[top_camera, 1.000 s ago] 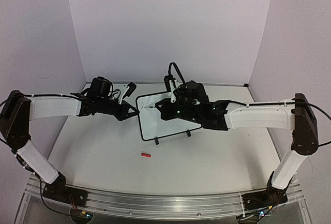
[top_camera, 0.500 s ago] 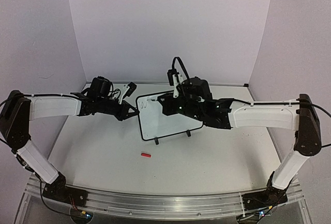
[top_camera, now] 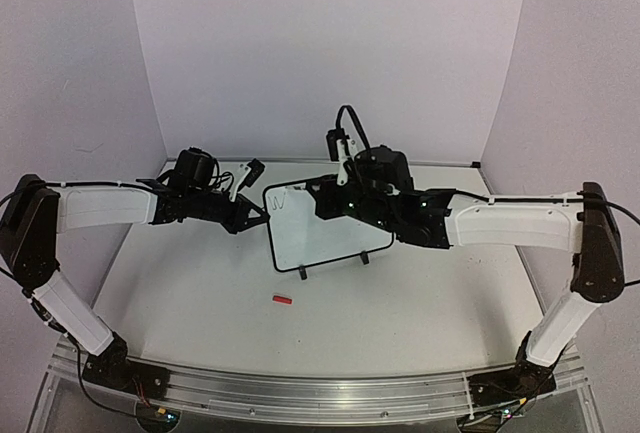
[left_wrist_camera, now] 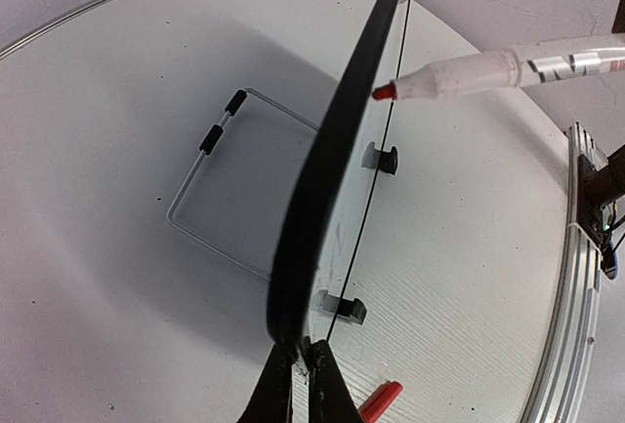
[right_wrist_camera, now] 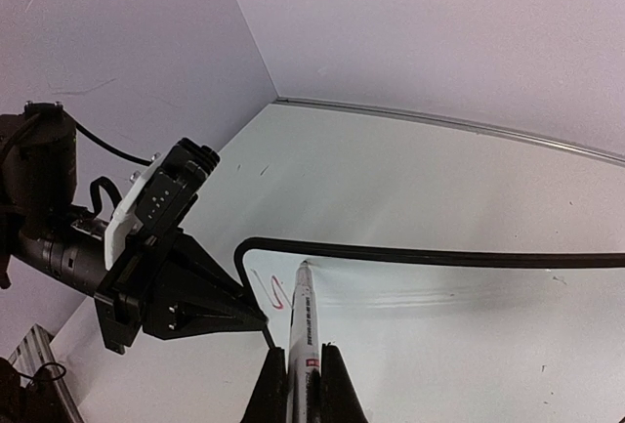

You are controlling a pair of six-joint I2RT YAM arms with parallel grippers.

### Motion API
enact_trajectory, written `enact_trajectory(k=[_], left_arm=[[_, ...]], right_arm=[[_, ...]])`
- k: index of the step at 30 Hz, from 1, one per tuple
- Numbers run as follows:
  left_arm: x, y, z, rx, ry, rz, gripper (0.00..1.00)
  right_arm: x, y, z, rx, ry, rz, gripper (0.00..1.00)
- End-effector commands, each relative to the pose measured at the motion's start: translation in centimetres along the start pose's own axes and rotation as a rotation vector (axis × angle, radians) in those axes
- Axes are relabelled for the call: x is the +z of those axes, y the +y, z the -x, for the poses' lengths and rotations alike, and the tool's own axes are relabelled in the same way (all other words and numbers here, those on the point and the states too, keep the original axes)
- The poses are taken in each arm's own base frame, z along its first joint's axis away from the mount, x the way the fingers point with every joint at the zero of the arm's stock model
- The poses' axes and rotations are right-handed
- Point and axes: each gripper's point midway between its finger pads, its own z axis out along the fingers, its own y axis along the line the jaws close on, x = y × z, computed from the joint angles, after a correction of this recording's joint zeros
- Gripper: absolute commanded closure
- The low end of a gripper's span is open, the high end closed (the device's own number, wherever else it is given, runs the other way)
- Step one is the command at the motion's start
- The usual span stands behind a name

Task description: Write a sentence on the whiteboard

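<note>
Mid-table (top_camera: 200, 293), between the two arms: the board (top_camera: 320, 238) stands on its two clip feet, face towards the front of the table, tilted back a bit.

Left gripper (top_camera: 258, 215) is clenched on the board's left edge. In the left wrist view the fingers (left_wrist_camera: 293, 389) pinch the black frame with no gap.

Right gripper (top_camera: 335, 193) is clamped on the marker (right_wrist_camera: 298, 320), with the barrel running out between the fingers. The red tip sits at the board's top-left corner. I can't tell from the right wrist view whether it touches. From the left wrist it looks right at the surface.

The cap (top_camera: 282, 300) is off, lying on the table in front of the board, well apart from both arms.

The sentence (top_camera: 280, 200) is barely started: a few strokes in the top-left corner, the rest of the board blank. Judging by that, the task is at its very beginning.

Risks:
- The board is thin and gripped on one edge only. Pen pressure far from that edge could flex or swing it, or walk the feet across the table.
- The tip works just beside the left fingers. A wide stroke leftward could hit them.
- If the marker rotates in the grip, the tip lifts and the line breaks.
- The right arm covers much of the board from above, so skipped strokes are hard to spot.

Writing:
- The strokes look like a "W"-ish zigzag, not readable as a word.
- The marker has a striped label with small print, too small to read.
- No brand is visible.
</note>
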Motion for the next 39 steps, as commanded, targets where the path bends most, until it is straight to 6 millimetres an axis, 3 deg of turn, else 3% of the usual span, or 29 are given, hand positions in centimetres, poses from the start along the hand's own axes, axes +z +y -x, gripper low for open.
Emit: enact_trajectory(k=[1,6,21,39], left_arm=[[0.2,1.0,0.2,0.035,0.018,0.052,1.00],[0.2,1.0,0.1,0.036,0.019,0.055,1.00],[0.3,0.9,0.0,0.035,0.022,0.046,1.00],[0.4,1.3,-0.4,0.032,0.037,0.059,1.00]], right_arm=[[-1.2,0.8,3.6,0.019,-0.101,0.020,1.00],[-1.4,1.0,3.5,0.022,-0.094,0.038,1.00],[-4.6,0.8,2.1,0.028,-0.018,0.088,1.00],[-1.7,-0.5,0.4,0.086,0.070,0.213,1.00]])
